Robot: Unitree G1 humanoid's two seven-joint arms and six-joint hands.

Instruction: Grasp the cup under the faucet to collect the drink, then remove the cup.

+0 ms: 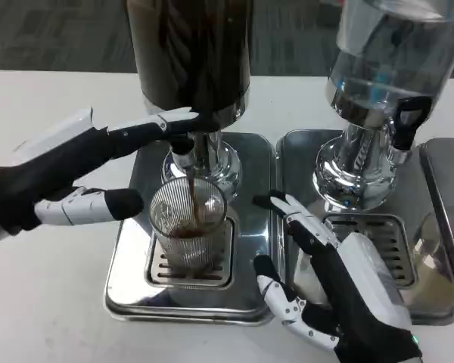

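A ribbed clear glass cup point(188, 227) stands on the slotted steel drip tray point(129, 280) under the faucet point(183, 147), dark drink streaming in. The left robot hand point(98, 170) presses the faucet lever with one finger, holding nothing. The right robot hand point(325, 280) hovers spread beside the cup, apart from it.

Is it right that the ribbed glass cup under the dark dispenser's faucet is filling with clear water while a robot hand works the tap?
Not quite. In the head view, the stream falling into the ribbed glass cup is dark brown, not clear water. The rest holds: the cup stands under the dark dispenser, and the left robot hand reaches to its faucet.
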